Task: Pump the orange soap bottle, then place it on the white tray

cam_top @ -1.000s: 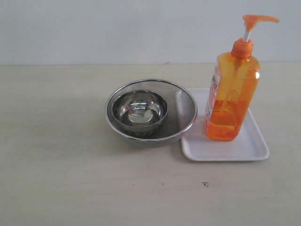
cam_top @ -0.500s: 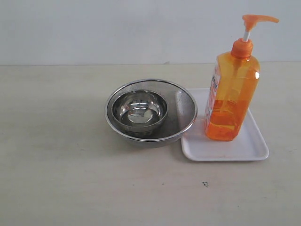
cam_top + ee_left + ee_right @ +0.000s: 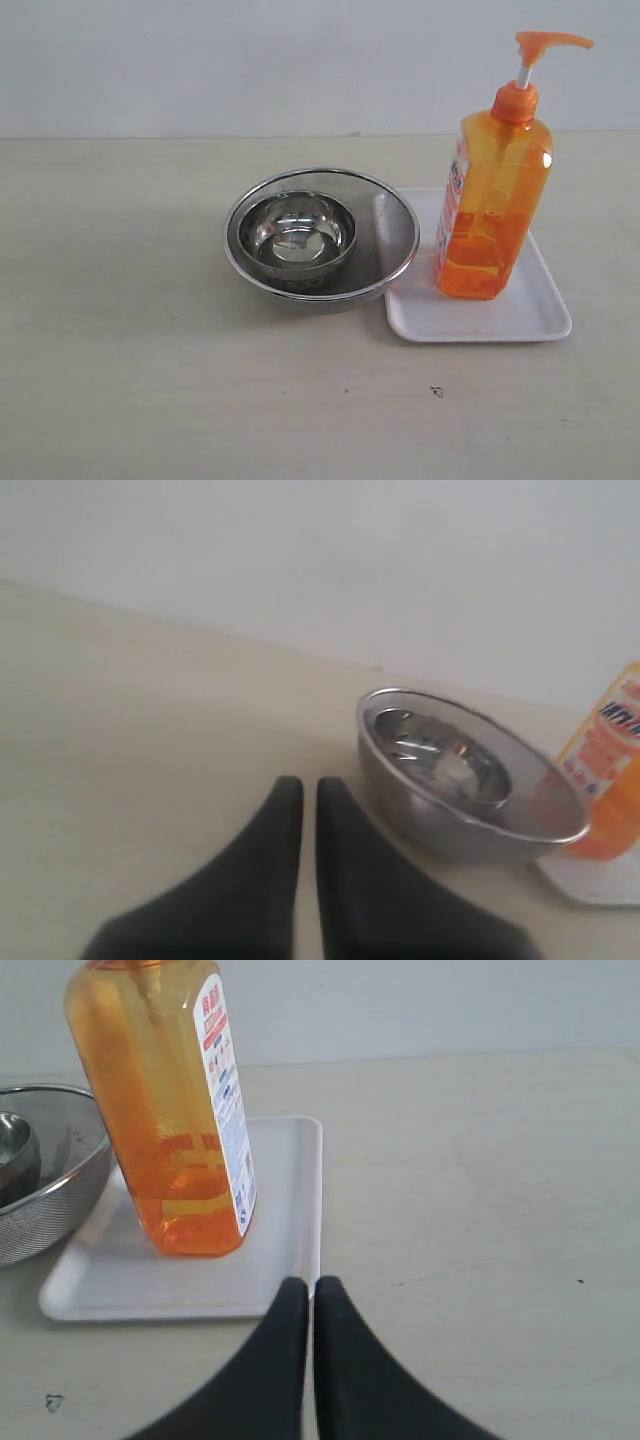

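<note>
A translucent orange soap bottle (image 3: pixel 492 215), holding orange liquid and capped by an orange pump head (image 3: pixel 550 40) on a white stem (image 3: pixel 524 74), carries a white label (image 3: pixel 228 1110) printed in red and blue; the tray (image 3: pixel 520 318) is plain white. The mesh strainer (image 3: pixel 395 235) is silver-grey and the bowl (image 3: pixel 300 232) mirror-bright steel, against a pale beige table (image 3: pixel 120 330) and an off-white wall (image 3: pixel 250 60). My left gripper (image 3: pixel 300 790) and right gripper (image 3: pixel 312 1290) are both plain matte black.

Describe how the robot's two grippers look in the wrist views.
The left gripper has two matte black jaws, broad at the base and curving to narrow, rounded tips. The right gripper looks the same: black, smooth, tapered. No cables or markings show on either; the arms themselves are out of view.
</note>
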